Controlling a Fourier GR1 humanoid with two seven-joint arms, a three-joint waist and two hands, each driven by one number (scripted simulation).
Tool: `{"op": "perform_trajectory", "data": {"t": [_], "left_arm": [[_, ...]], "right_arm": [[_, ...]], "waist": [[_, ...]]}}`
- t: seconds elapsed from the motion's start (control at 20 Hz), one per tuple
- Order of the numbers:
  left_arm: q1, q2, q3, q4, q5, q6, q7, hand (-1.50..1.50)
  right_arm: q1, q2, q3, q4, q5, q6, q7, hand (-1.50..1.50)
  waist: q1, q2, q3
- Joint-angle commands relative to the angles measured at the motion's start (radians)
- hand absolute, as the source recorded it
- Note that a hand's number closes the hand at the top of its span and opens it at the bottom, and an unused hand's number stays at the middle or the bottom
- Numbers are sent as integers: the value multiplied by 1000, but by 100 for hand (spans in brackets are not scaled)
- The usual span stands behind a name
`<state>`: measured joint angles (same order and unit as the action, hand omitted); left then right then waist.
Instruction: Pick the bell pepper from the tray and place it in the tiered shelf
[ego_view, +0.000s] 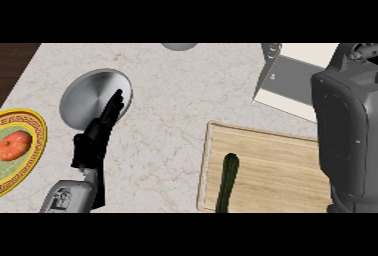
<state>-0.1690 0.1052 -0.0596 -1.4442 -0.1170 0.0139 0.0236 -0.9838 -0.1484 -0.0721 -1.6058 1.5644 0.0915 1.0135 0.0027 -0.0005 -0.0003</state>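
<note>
A red-orange bell pepper (15, 145) lies on a round tray (35, 150) with a yellow patterned rim, at the view's left edge. My left hand (94, 142) is just right of that tray over the counter, open, fingers straight and pointing away from me; their tips overlap the rim of a round silver plate (85, 100). It holds nothing. My right forearm (345, 130) rises large at the right edge, and only a small part of the right hand (362, 51) shows at the top right. The grey and white tiered shelf (291, 80) stands at the back right, partly hidden by that arm.
A wooden board (273, 165) lies at the right front with a long dark green vegetable (227, 182) on its left side. A second silver round thing (179, 46) peeks in at the back edge. Dark wood (15, 62) shows beyond the counter's left edge.
</note>
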Motion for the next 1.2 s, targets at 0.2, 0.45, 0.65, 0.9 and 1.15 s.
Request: {"op": "perform_trajectory", "data": {"t": [0.2,0.45,0.65,0.9,1.15], "left_arm": [[15,-10,-14,-62,-11,-1,29,0],[52,16,13,-57,18,-45,9,0],[-10,-3,6,-23,-8,-15,11,0],[-23,-17,5,-7,-15,-9,38,0],[51,-49,-33,4,-61,19,-60,0]], "right_arm": [[28,-97,-31,172,34,-96,-64,150],[61,-108,-52,241,-16,-269,-146,150],[34,-80,-138,211,-118,-461,-147,150],[64,-137,-196,321,-246,-573,-274,150],[84,-194,-236,398,-348,-650,-370,150]], "waist": [[9,2,0],[7,2,0],[10,8,2],[4,3,1],[6,3,1]]}}
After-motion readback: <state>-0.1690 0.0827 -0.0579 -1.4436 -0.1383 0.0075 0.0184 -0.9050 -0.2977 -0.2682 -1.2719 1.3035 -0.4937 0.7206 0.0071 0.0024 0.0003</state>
